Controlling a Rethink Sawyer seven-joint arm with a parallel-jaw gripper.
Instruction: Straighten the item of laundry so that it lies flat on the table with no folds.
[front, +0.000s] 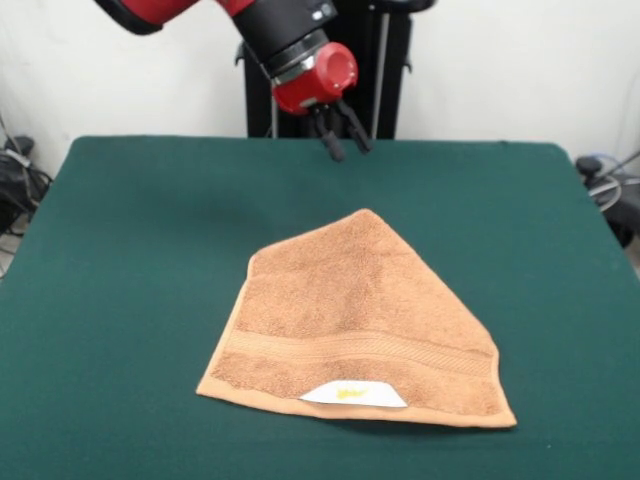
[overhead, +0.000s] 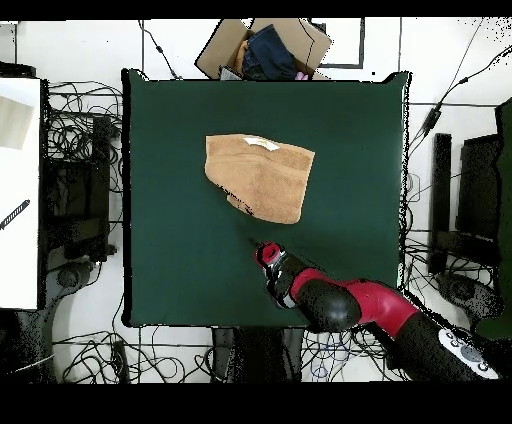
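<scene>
The item of laundry (front: 350, 310), an orange-tan towel, lies folded on the green table (front: 120, 250), its far side narrowing to a point at the top. A woven band runs near its front edge, where a white label (front: 352, 394) with a yellow mark shows. My gripper (front: 345, 138) hangs above the table beyond the towel's point, clear of the cloth, open with nothing between its fingers. From overhead the towel (overhead: 262, 175) sits above the middle of the table (overhead: 170, 250), and the gripper (overhead: 257, 245) is just below its lower edge.
A cardboard box (overhead: 265, 48) holding dark cloth stands just past the table's top edge in the overhead view. Cables lie on the floor around the table. A white desk (overhead: 18, 190) is at the left.
</scene>
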